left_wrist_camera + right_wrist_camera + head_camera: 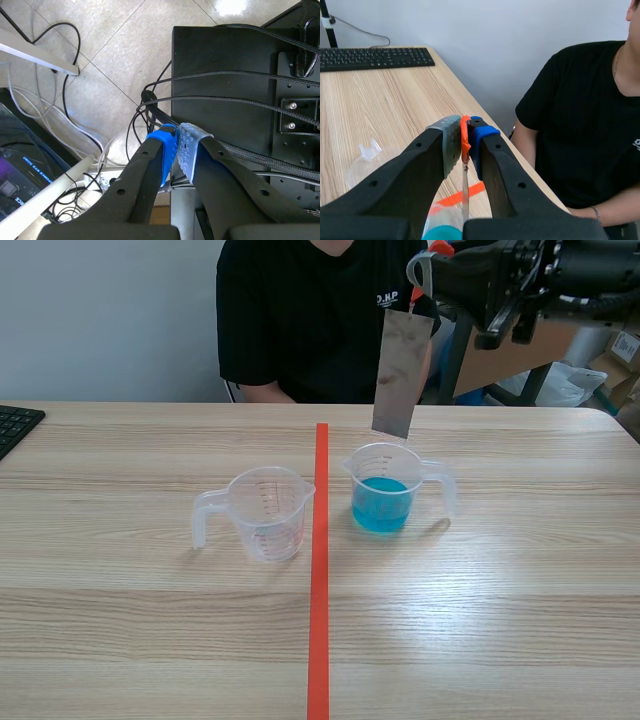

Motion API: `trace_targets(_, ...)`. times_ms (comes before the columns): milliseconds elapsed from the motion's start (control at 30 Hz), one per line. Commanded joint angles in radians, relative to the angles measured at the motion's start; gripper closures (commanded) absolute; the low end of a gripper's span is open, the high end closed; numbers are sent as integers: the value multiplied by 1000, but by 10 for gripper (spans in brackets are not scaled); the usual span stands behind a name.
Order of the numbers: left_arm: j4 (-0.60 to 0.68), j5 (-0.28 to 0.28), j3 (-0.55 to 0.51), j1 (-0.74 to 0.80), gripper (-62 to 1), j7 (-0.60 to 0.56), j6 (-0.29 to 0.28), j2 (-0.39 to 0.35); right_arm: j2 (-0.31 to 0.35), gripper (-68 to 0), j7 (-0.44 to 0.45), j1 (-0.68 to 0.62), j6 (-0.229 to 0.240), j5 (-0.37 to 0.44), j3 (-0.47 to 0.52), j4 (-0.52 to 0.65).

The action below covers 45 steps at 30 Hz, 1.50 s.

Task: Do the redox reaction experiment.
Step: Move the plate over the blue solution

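A grey metal sheet (403, 370) hangs upright by an orange tab (465, 139), and my right gripper (425, 262) is shut on that tab high over the table's far right. The sheet's lower edge sits just above a clear beaker of blue liquid (383, 492), right of the tape line. In the right wrist view the sheet (465, 192) drops edge-on between the fingers toward the blue beaker (442, 231). An empty clear beaker (266, 512) stands left of the line. My left gripper (177, 147) is shut on nothing, off the table over the floor.
A person in a black shirt (310, 320) sits across the table, right behind the sheet. A black keyboard (15, 425) lies at the table's far left edge. An orange-red tape line (319, 570) runs down the middle. Cables (100, 145) and a black base (225, 60) lie below the left gripper.
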Motion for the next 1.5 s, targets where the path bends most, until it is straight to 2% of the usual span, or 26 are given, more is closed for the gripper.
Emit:
trace_targets(0, 10, -3, -4, 18, -47, -7, 0, 3, 5, -13, 6, 31, 5, 34, 16, 17)
trace_targets(67, 16, -3, -9, 29, -47, -10, 22, -8, 5, -13, 0, 31, 5, 41, 16, 17)
trace_targets(233, 79, -17, -48, 106, -47, -92, 21, -69, 5, -13, -15, 31, 5, 48, 16, 17)
trace_targets(500, 213, -103, -88, 226, -47, -201, 8, -254, 5, -13, -19, 30, 5, 48, 16, 17)
trace_targets(600, 237, -109, -89, 232, -47, -235, -26, -334, 5, -13, -19, 29, 5, 48, 16, 17)
trace_targets(767, 268, -109, -89, 213, -47, -321, -145, -456, 5, -13, -19, 29, 5, 48, 16, 17)
trace_targets(900, 287, -108, -85, 126, -47, -329, -254, -529, 5, -13, -19, 28, 5, 48, 16, 17)
trace_targets(1033, 307, -104, -35, -3, -47, -329, -317, -590, 5, -13, -19, 28, 5, 48, 16, 17)
trace_targets(1233, 335, -86, 129, -267, -47, -299, -329, -630, 5, -13, -19, 28, 5, 48, 16, 17)
trace_targets(1367, 336, -85, 265, -446, -47, -296, -328, -629, 5, -13, -19, 28, 5, 48, 16, 17)
trace_targets(1467, 336, -85, 369, -584, -47, -225, -328, -606, 5, -13, -19, 28, 5, 48, 16, 17)
